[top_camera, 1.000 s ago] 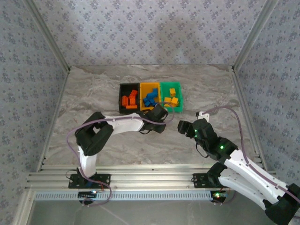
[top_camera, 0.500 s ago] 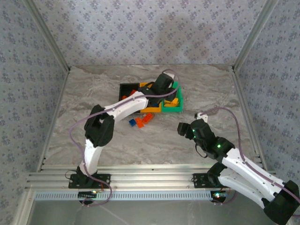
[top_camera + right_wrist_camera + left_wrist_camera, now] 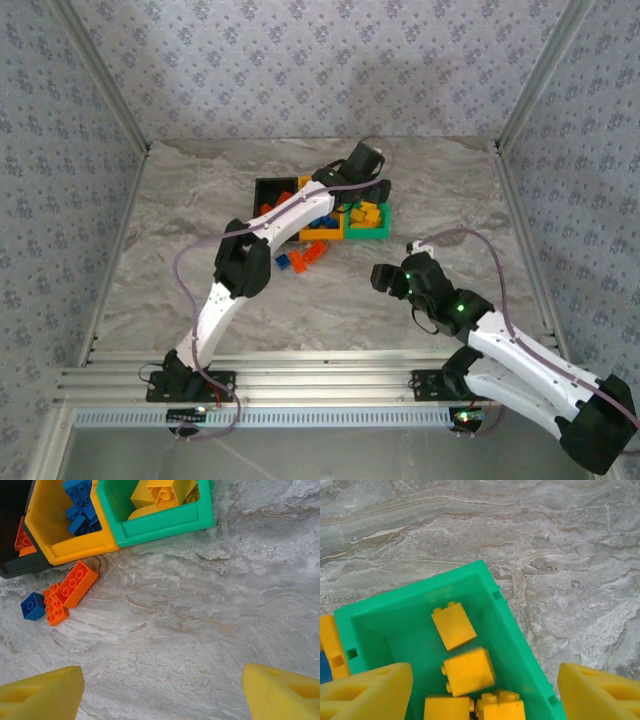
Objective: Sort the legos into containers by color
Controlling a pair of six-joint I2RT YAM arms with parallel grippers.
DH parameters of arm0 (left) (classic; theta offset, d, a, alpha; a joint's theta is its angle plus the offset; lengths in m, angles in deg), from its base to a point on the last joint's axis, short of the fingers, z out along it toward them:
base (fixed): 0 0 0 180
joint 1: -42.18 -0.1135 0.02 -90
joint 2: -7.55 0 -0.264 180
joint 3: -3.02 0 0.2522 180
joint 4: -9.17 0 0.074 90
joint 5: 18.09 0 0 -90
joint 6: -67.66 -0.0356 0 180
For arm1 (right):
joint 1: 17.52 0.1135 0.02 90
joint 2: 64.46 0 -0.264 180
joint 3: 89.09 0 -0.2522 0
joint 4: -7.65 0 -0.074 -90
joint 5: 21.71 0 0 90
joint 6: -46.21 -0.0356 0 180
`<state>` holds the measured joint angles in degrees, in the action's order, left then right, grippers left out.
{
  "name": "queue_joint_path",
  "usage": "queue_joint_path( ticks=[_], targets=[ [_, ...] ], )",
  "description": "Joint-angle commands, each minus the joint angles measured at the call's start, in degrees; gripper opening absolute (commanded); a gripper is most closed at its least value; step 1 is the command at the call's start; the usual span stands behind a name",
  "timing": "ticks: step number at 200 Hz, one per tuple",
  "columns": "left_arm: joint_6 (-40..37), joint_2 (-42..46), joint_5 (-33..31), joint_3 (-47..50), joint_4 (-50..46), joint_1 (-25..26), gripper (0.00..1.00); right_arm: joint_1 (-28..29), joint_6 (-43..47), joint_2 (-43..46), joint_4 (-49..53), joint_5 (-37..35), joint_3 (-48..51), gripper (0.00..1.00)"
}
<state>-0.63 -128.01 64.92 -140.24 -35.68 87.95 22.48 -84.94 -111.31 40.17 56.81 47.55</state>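
A grey-veined marble table (image 3: 180, 220) sits inside patterned wallpaper walls, and the three joined bins stand in a row toward the middle of its far edge. The left arm reaches across them, and the left claw (image 3: 485, 672) hangs over the green bin (image 3: 520, 645), the one nearest the right edge. Its fingers are spread wide with nothing between them. Under it three yellow bricks (image 3: 454, 626) lie on the green bin's floor and a fourth is dropping in. The yellow-orange bin (image 3: 75, 550) in the middle holds blue bricks (image 3: 82, 505), and the black bin (image 3: 20, 567) on the left end holds red-orange bricks (image 3: 22, 535). On the bare table just in front of the black and yellow-orange bins lie two loose red-orange bricks (image 3: 77, 582), touching each other, with one blue brick (image 3: 33, 605) right beside them. The right claw (image 3: 162, 672) hovers over open marble on the near side of the bins, fingers spread apart and holding nothing.
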Motion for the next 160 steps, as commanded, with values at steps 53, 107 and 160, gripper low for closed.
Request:
queue_joint_path(
  ticks=[53,107,160],
  targets=[
    [6.5,41.7,4.1,47.3,22.3,1.2,0.94,3.0,1.6,-9.0,-8.6,4.7,-2.4,0.84],
    [15.0,72.1,-7.9,84.6,20.7,1.1,0.99,10.1,4.6,-27.4,-12.1,4.4,-12.8,0.82],
    [24.3,96.5,-15.9,99.8,2.8,-1.5,1.0,13.2,10.5,-48.1,-11.7,6.8,-29.8,0.76]
  ],
)
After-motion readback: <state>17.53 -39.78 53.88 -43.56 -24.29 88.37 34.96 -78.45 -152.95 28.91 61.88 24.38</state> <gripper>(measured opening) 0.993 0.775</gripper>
